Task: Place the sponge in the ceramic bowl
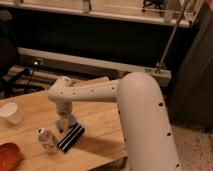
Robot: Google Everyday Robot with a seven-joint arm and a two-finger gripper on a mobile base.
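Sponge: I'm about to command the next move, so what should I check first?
1. The pincer is down at the sponge on the table: ok.
2. Hold on the sponge: cannot tell.
3. The ceramic bowl is in view, lower left, partly cut off: ok.
4. Bowl free to receive: cannot tell.
5. Straight path to the bowl: not ok, a small pale bottle stands between.
6. Room around the sponge: not ok, the black striped block lies close beside it.

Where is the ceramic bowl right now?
Camera view: the ceramic bowl sits at the lower-left frame edge on the table, below the white cup and left of the small bottle. The gripper is mid-table at the sponge.
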